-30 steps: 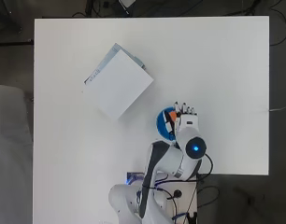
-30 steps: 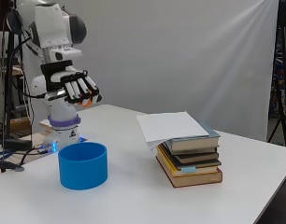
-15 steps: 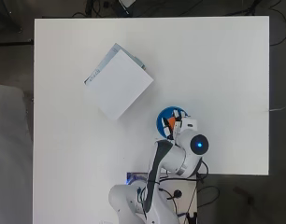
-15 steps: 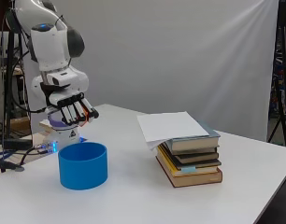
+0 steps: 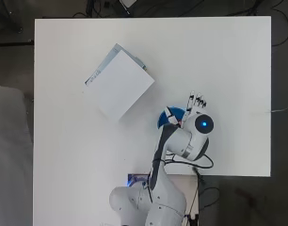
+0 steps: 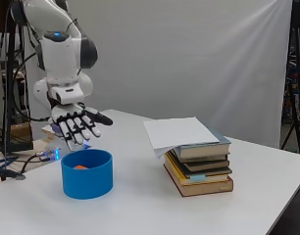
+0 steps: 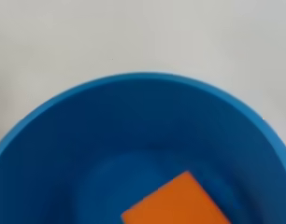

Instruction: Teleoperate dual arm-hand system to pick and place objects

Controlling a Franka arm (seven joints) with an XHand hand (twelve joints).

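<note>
The wrist view alone looks into the blue bowl (image 7: pixel 133 140), where an orange block (image 7: pixel 178 200) lies flat on its floor (its lower part cut off by the edge); the side view shows only an orange sliver (image 6: pixel 80 167) over the rim; from overhead the arm covers most of the bowl (image 5: pixel 168 117). The hand (image 6: pixel 79 125) hangs above the bowl, fingers spread and straight, holding nothing. Nearby a stack of books (image 6: pixel 199 166) carries a white sheet (image 6: pixel 177 133).
</note>
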